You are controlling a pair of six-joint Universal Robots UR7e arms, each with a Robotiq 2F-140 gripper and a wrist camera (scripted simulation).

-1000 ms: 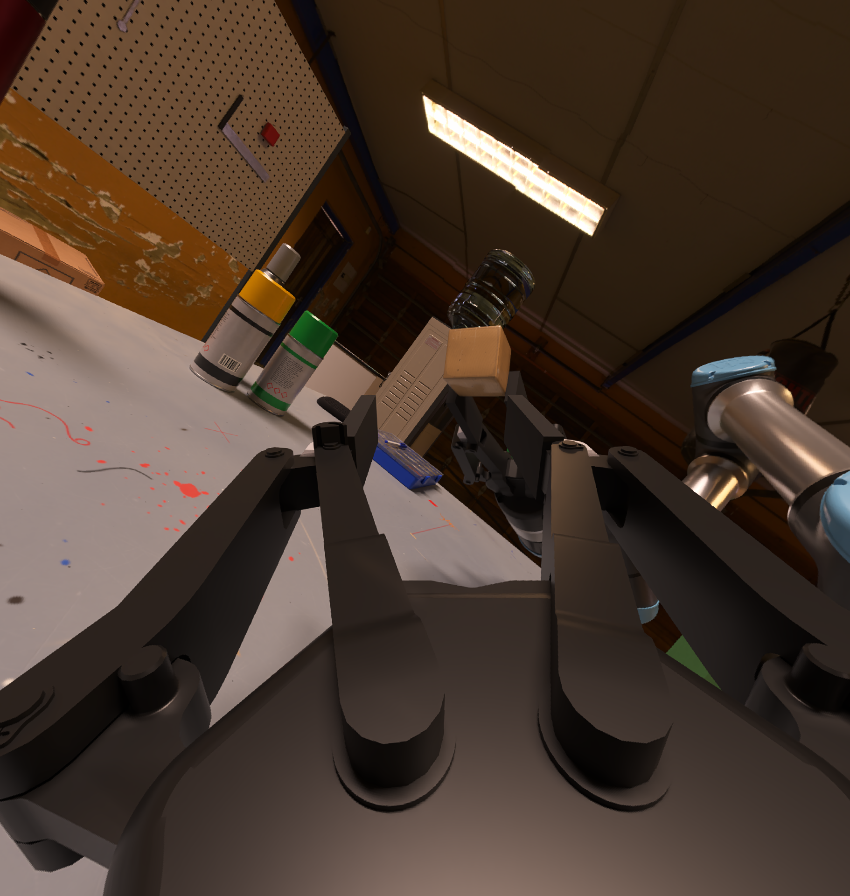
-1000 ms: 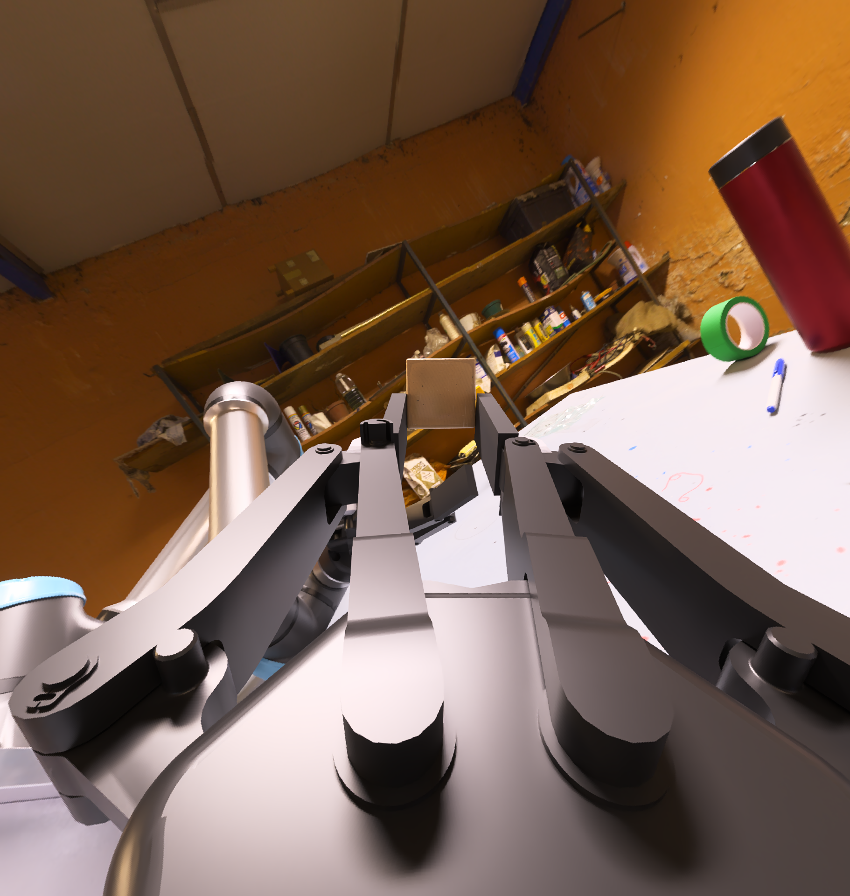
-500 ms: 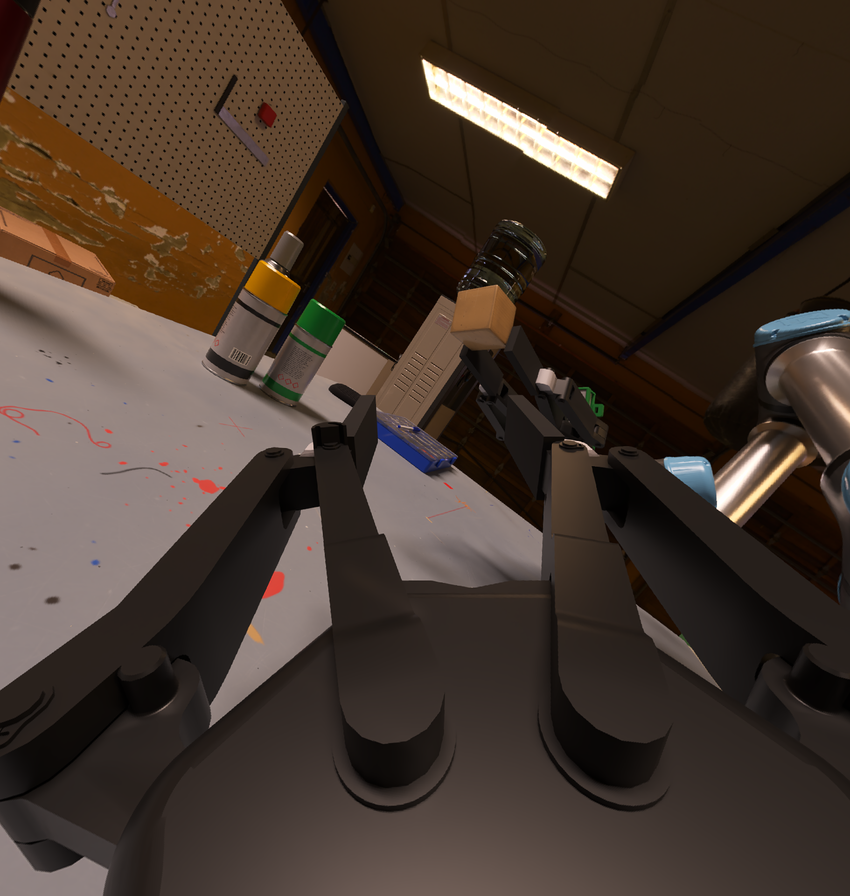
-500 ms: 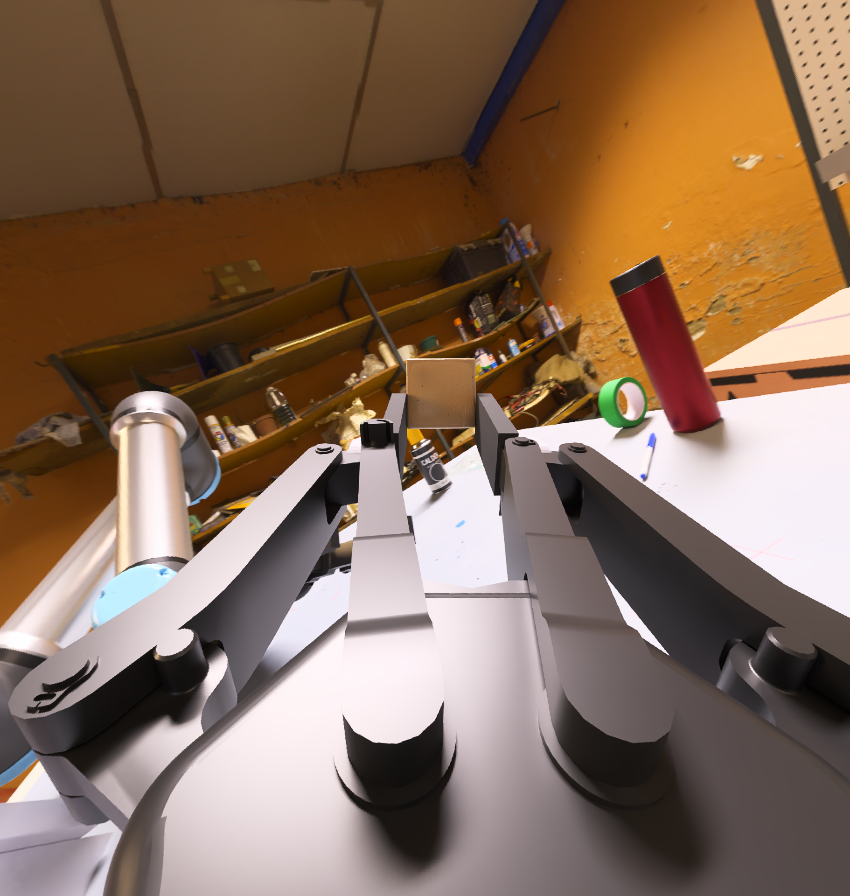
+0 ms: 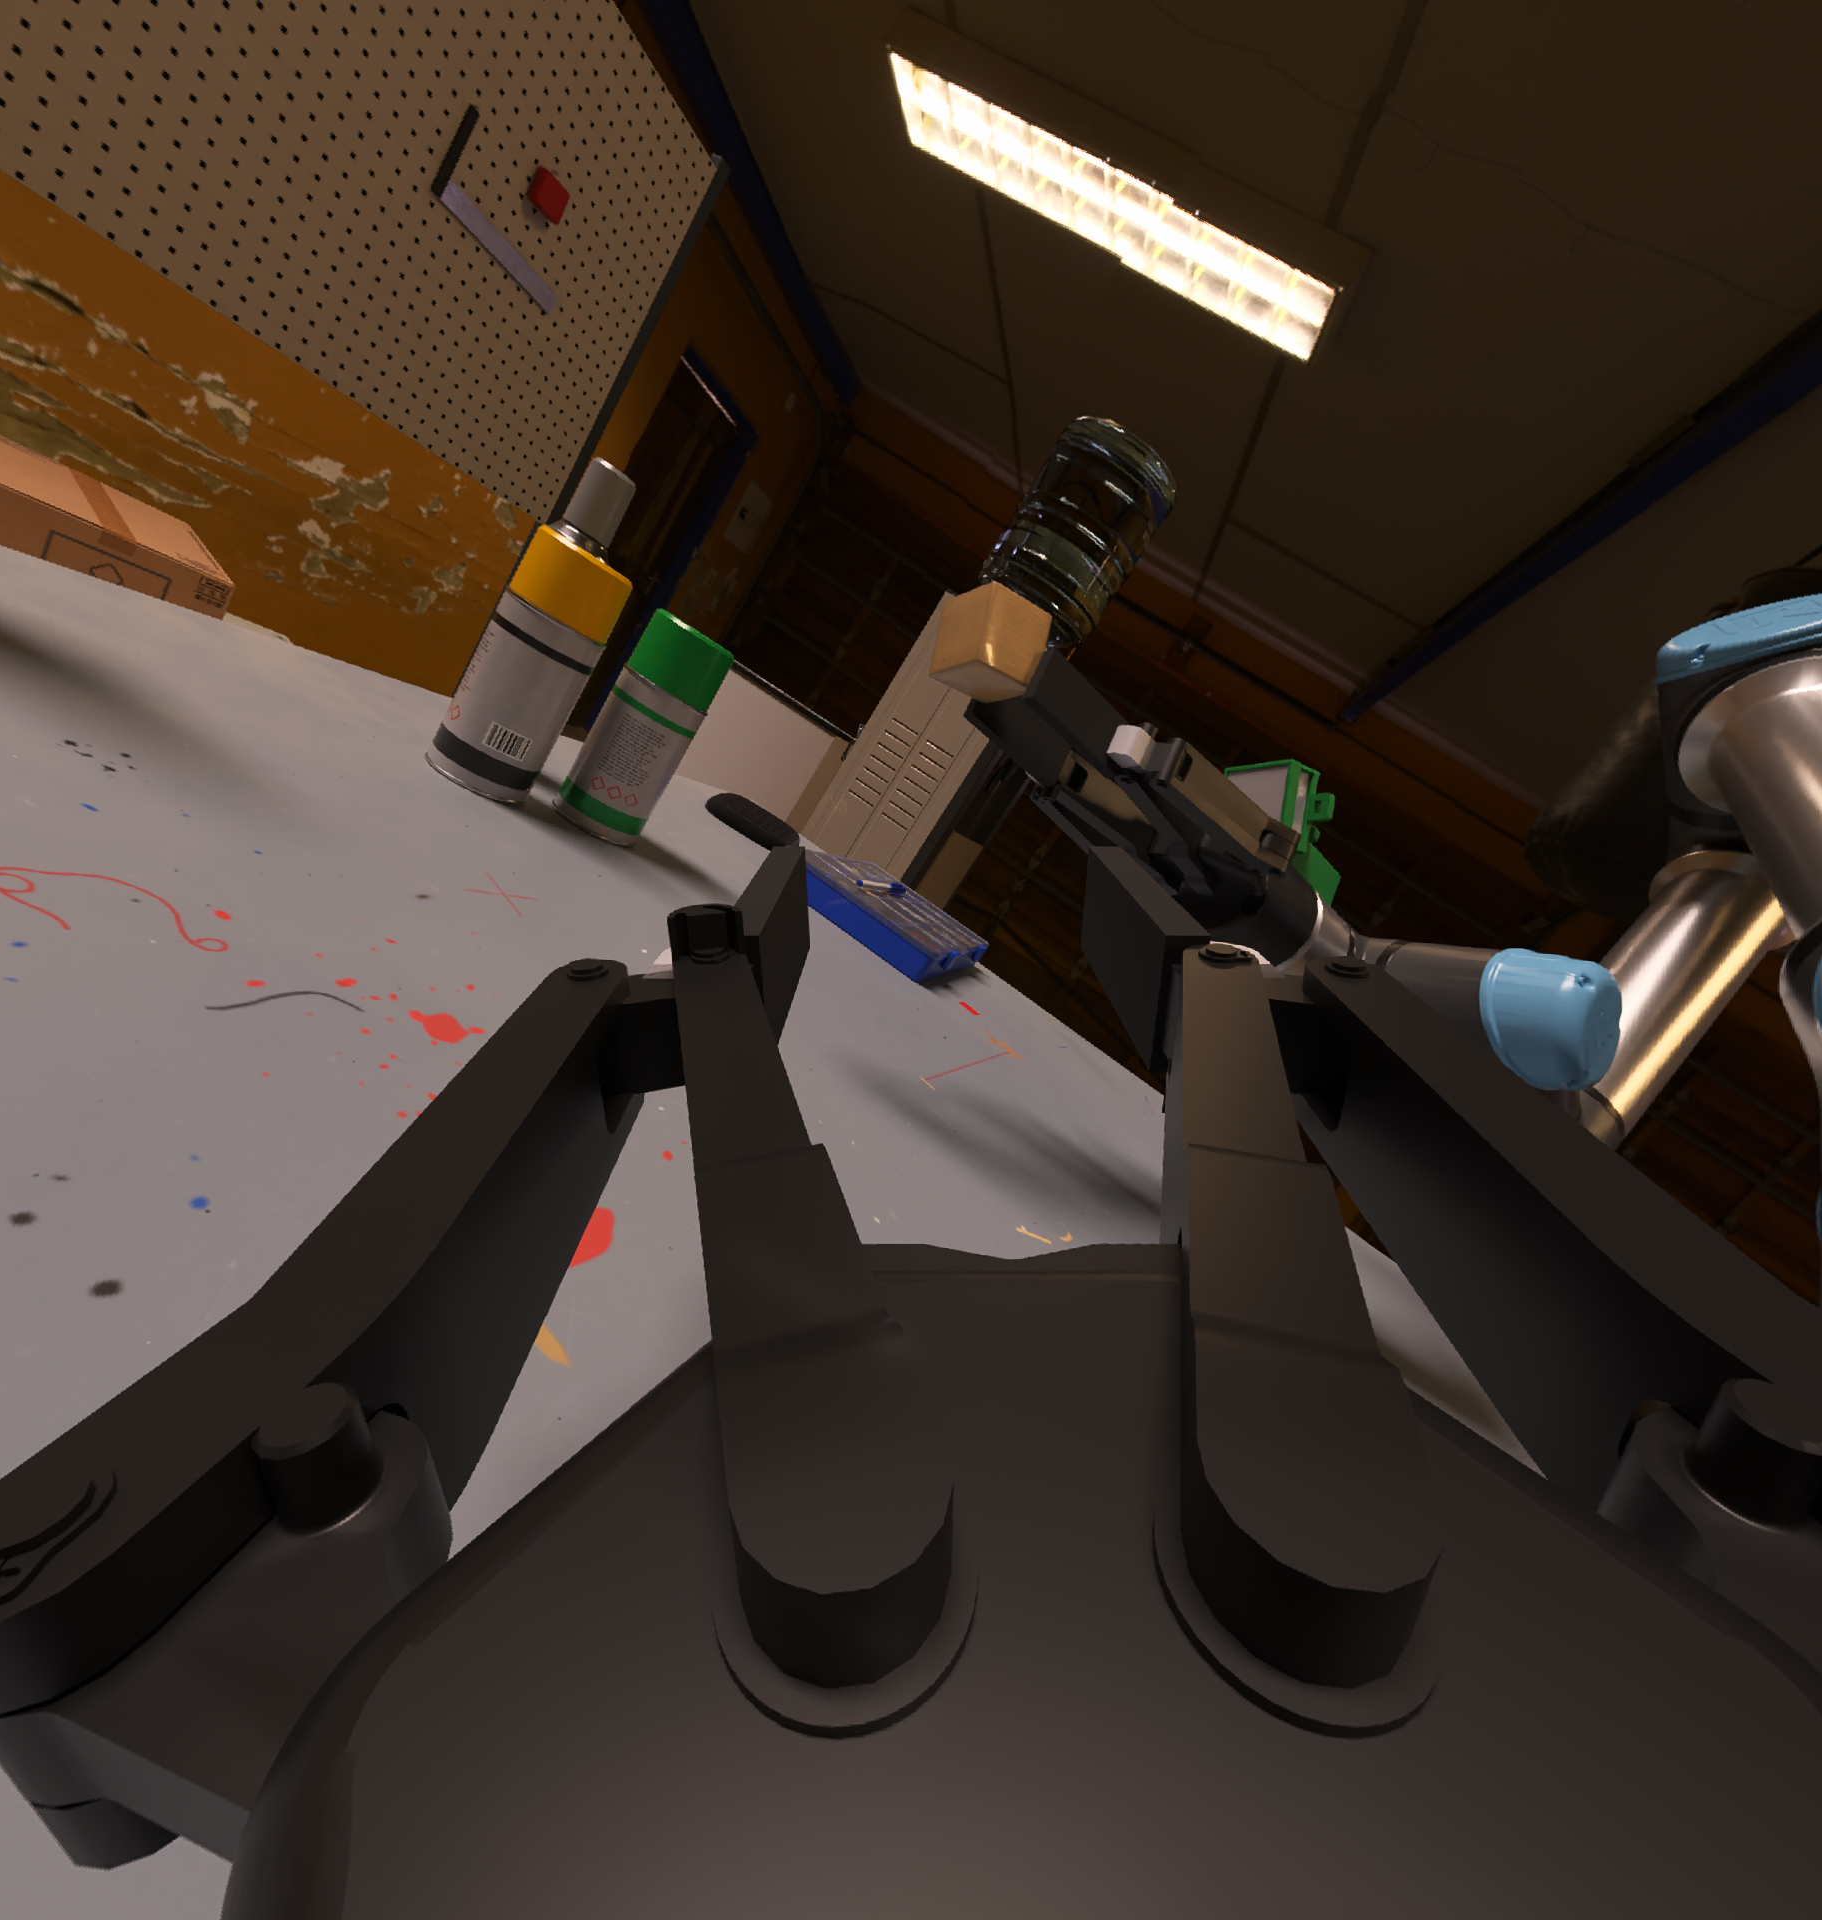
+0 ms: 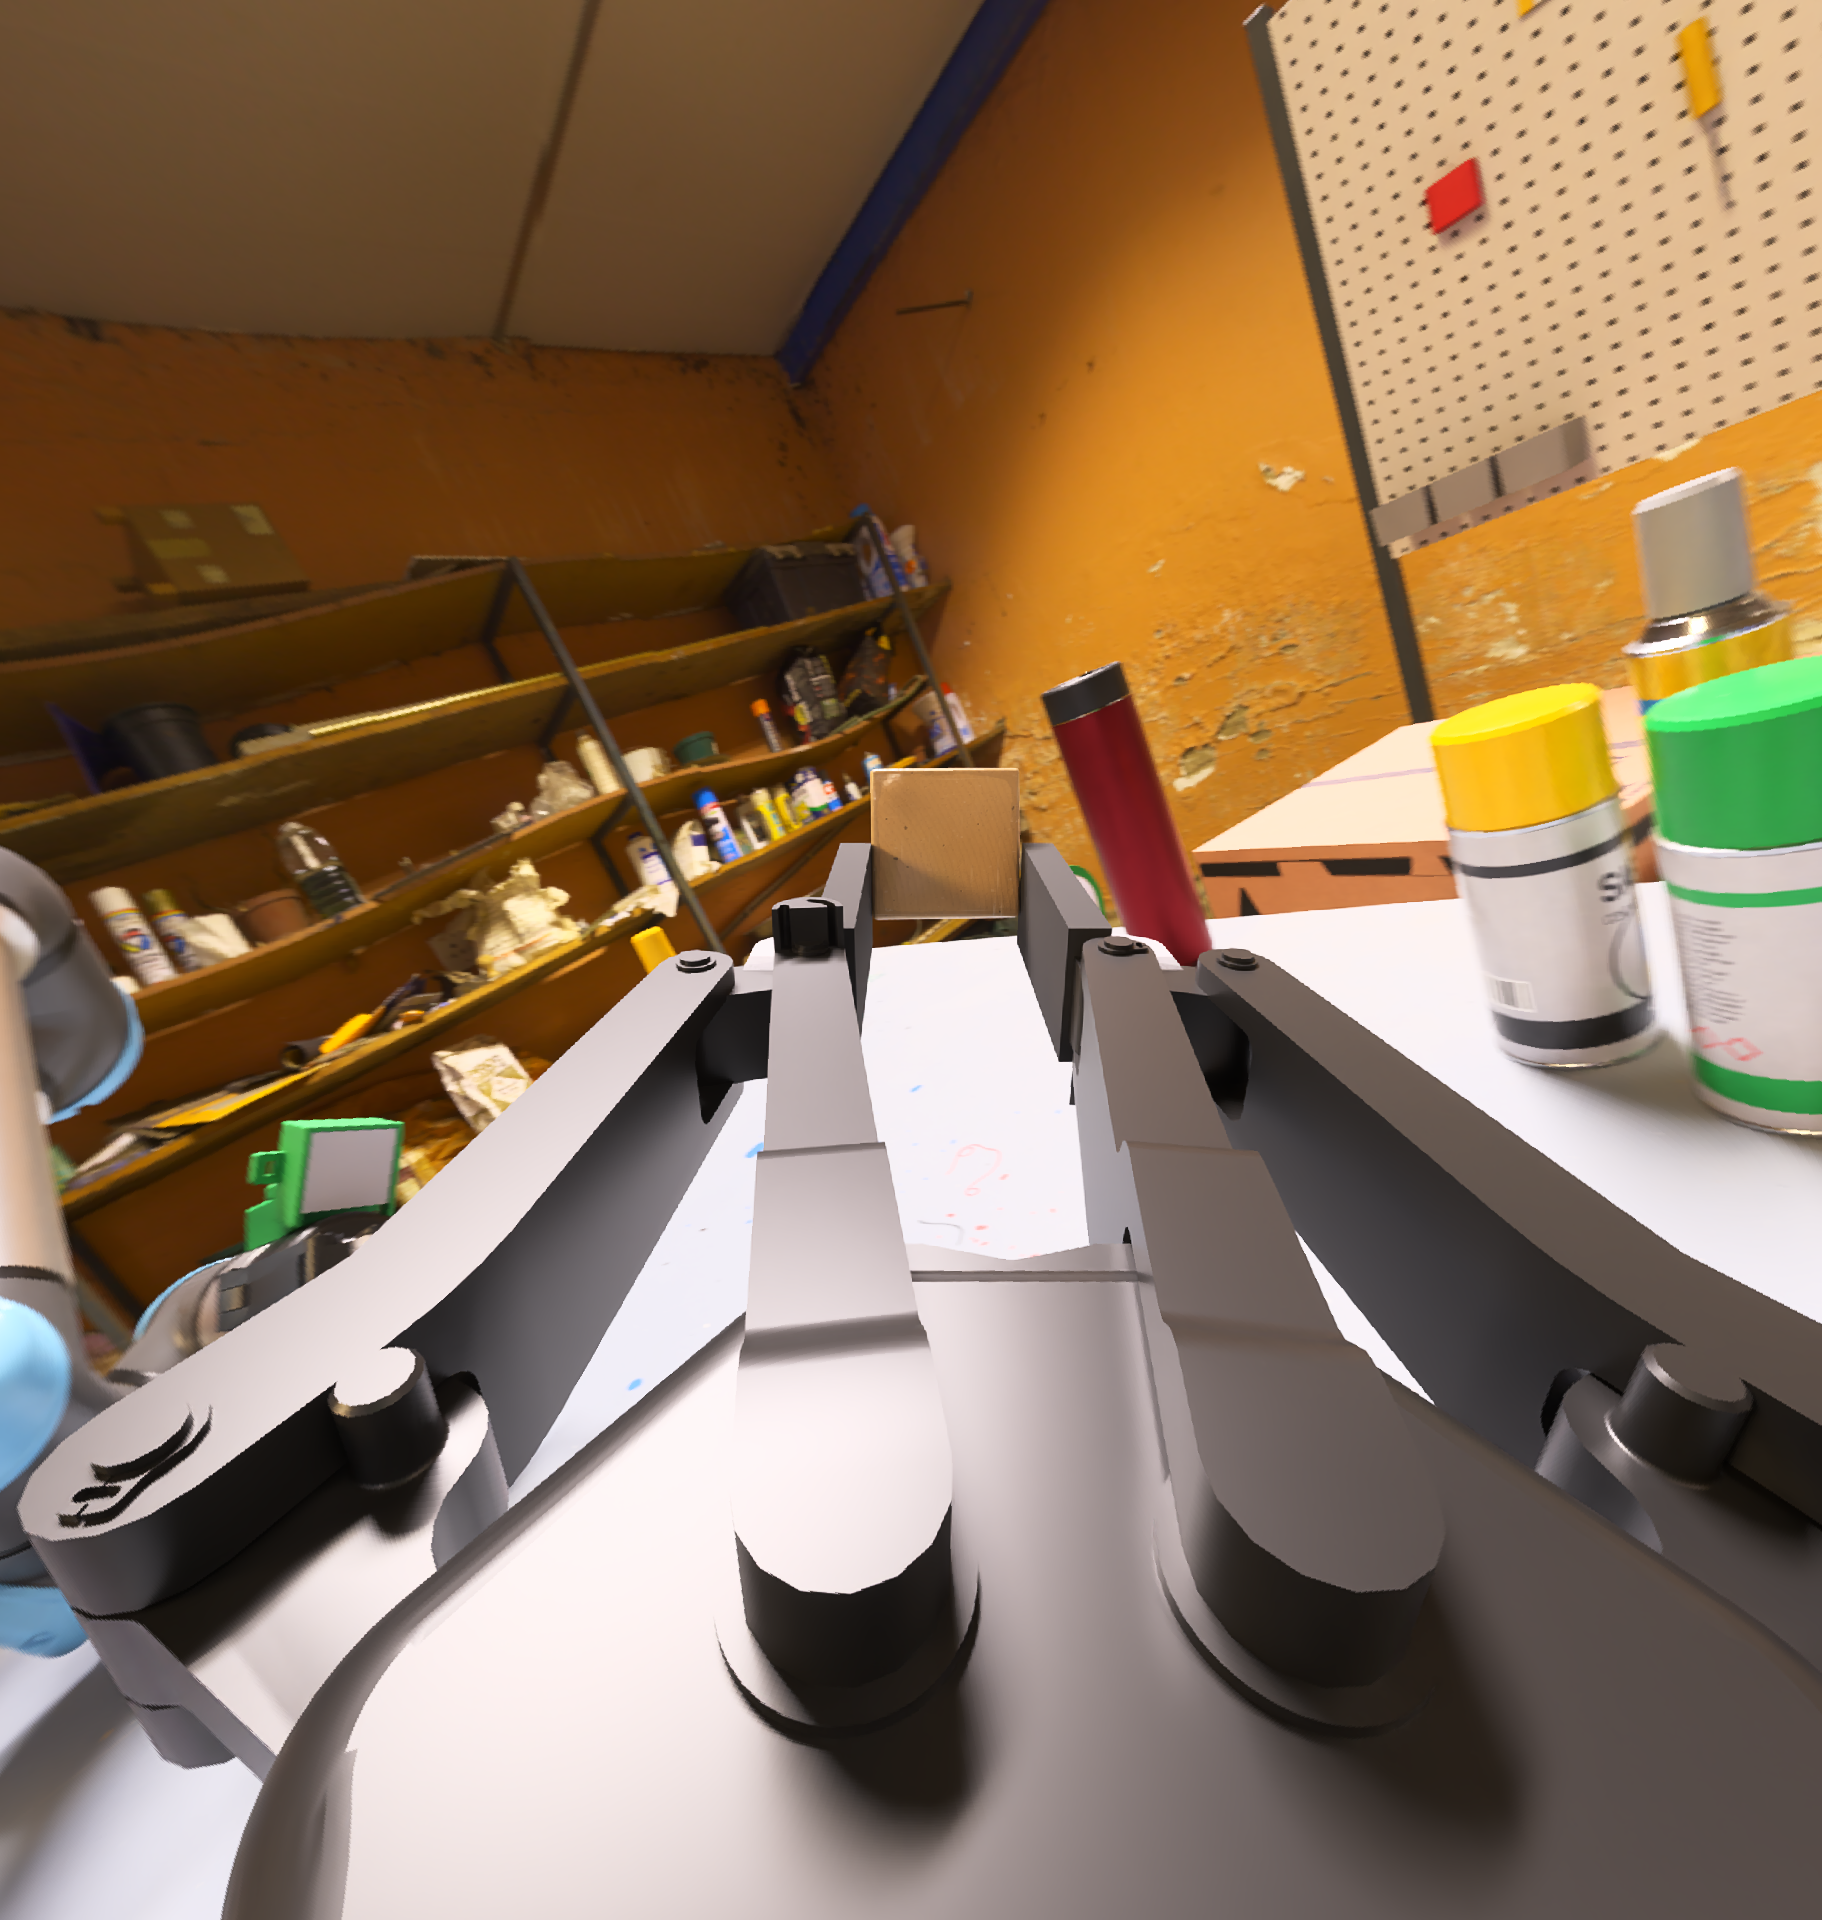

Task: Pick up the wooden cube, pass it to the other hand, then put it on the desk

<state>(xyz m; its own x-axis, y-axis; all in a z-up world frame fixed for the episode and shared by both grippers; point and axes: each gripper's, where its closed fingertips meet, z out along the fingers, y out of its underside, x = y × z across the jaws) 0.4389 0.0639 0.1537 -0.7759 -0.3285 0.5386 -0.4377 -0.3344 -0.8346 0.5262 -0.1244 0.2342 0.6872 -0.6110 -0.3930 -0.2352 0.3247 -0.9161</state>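
Observation:
My right gripper (image 6: 945, 894) is shut on the wooden cube (image 6: 944, 842), a tan block held between its fingertips above the white desk (image 6: 1406, 1029). In the left wrist view the same cube (image 5: 990, 639) shows at the tip of the right gripper, held in the air beyond the desk's far edge. My left gripper (image 5: 954, 945) is open and empty, low over the paint-spattered desk (image 5: 211, 1091), well apart from the cube.
Two spray cans, yellow-capped (image 5: 543, 655) and green-capped (image 5: 652, 727), stand on the desk; they also show at the right in the right wrist view (image 6: 1541, 883). A blue case (image 5: 896, 920), a cardboard box (image 5: 86, 525) and a red tumbler (image 6: 1125, 810) are on the desk.
The right gripper has swung away from the left gripper with the cube and turned toward the desk. The left gripper stays open and has drawn back.

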